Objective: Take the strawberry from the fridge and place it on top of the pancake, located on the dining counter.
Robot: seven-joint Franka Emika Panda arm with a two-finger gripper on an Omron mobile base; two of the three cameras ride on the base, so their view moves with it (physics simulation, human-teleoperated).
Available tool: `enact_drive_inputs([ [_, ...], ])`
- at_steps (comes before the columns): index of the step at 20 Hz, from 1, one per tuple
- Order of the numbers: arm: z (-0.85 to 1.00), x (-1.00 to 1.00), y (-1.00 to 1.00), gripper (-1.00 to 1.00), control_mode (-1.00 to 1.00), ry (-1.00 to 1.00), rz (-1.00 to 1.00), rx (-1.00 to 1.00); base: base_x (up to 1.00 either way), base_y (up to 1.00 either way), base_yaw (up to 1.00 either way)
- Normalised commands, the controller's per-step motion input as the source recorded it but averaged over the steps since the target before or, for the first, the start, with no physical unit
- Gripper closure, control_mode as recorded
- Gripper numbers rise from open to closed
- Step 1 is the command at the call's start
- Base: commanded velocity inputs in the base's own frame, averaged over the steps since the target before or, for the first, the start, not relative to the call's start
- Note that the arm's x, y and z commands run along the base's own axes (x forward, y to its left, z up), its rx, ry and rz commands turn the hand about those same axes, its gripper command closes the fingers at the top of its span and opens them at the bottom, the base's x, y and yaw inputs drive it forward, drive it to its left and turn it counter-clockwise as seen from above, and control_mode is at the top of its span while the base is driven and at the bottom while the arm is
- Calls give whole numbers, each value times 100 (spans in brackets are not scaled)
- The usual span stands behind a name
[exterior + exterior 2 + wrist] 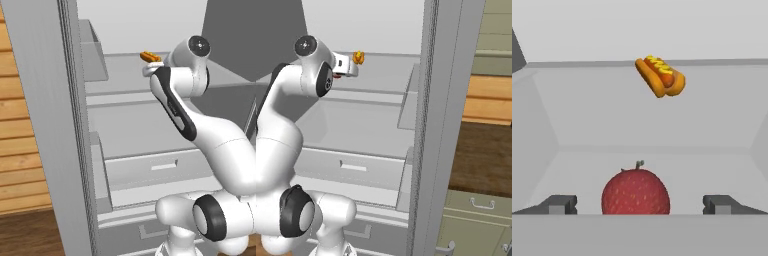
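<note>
We have the gripper (640,204) spread wide and holding nothing, its two dark fingertips (558,204) standing well to either side of the strawberry (636,192). The strawberry sits on the fridge shelf (587,110) inside the fridge (45,125), directly between our fingertips and not touching either one; the hotdog (661,76) lies farther back on that same shelf, well apart from the strawberry. From the base views our arm (175,102) reaches over the shelf toward the hotdog's side of it.

We judge the strawberry light, soft and easily bruised, with a rounded, tapering body that could squirt out of a hard pinch. We would take it across its broadest part, below the green stem, closing gently and squarely so it does not roll toward the hotdog.
</note>
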Motion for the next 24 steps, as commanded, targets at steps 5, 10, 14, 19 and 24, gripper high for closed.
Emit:
enact_drive_inputs([
  [5,-9,0,0,100,-100,3,0,0,0,0,0],
  [10,-1,0,0,100,-100,-1,0,0,0,0,0],
  [14,0,0,0,100,-100,-12,0,0,0,0,0],
  [19,0,-6,0,100,-100,-11,0,0,0,0,0],
  [24,16,-80,0,100,-100,-16,0,0,0,0,0],
])
